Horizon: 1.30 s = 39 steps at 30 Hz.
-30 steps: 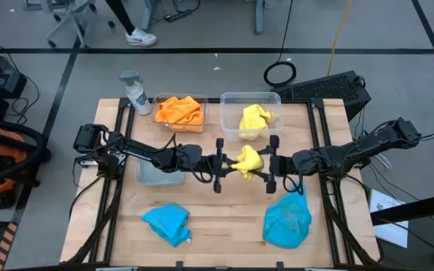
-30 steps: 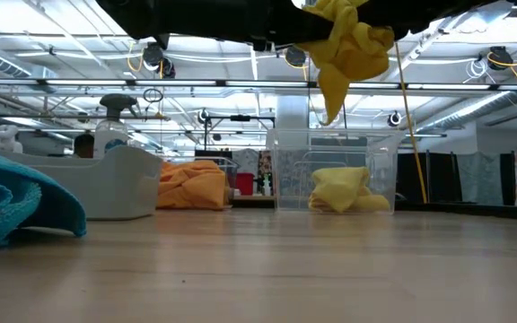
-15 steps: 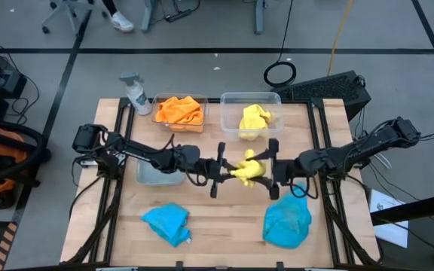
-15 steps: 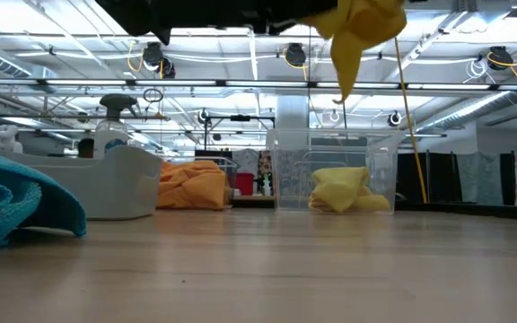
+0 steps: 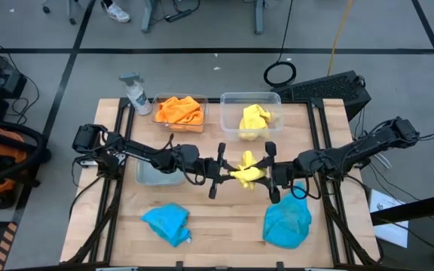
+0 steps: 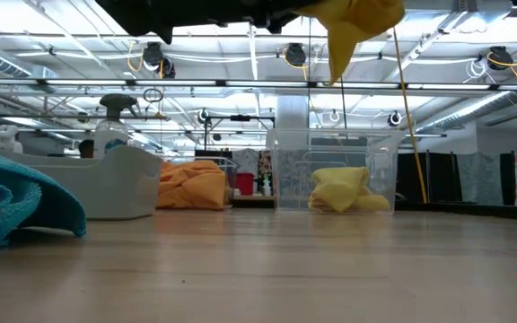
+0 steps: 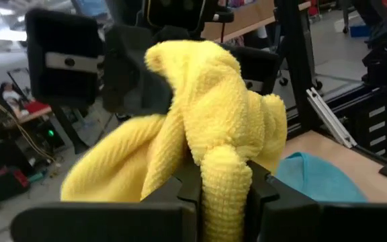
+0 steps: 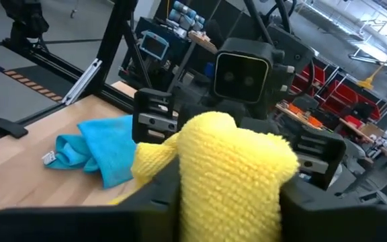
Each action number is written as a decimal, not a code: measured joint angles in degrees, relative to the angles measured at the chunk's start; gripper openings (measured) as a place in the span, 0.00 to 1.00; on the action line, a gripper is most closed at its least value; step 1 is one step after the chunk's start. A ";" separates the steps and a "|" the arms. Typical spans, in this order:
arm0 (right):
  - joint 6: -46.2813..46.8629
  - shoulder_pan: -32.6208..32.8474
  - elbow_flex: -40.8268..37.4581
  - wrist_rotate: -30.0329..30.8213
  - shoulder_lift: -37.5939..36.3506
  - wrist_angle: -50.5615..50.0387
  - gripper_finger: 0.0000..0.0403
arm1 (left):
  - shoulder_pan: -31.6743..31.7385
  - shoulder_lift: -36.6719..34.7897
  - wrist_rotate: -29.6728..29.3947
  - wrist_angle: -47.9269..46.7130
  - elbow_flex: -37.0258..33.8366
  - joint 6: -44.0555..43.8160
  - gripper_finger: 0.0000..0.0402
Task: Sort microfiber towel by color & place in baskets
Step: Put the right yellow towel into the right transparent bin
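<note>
Two binned: orange towel, yellow towel
Airborne: second yellow towel, left pincer and right pincer both clamped on it
Left: two blue towels on desk

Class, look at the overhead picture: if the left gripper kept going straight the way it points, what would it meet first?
The left gripper points across the table at the right gripper. It already pinches the yellow towel hanging between them, so beyond the towel it would probably meet the right gripper.
</note>
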 joint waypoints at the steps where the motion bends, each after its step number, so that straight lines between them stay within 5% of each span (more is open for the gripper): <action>1: 0.00 0.00 0.00 0.14 0.00 0.07 0.26 | 0.22 0.00 0.16 -0.28 0.00 -1.04 0.13; 8: 0.10 -0.04 -0.02 0.50 0.07 0.04 0.07 | 0.99 -0.02 0.30 -1.66 0.02 -3.20 0.28; 15: 0.63 -0.02 -0.02 8.00 0.07 -0.05 0.10 | 1.00 -0.65 -3.06 -2.74 0.04 -5.43 0.52; 19: -0.87 -0.17 -0.02 10.98 -0.49 0.19 0.09 | 0.88 -2.63 -11.93 -7.28 0.07 -5.78 0.61; 23: -2.25 -1.45 -0.02 11.13 -1.86 1.46 0.08 | 1.04 -5.14 -20.45 -13.68 0.07 -5.83 0.65; 36: -5.39 -18.15 3.04 11.89 -4.01 2.43 0.08 | 0.55 -8.56 -25.43 -24.81 0.00 -10.26 0.65; 39: -3.95 -22.91 3.04 7.26 -3.87 2.05 0.08 | 0.62 -8.63 -25.65 -25.95 0.00 -10.47 0.65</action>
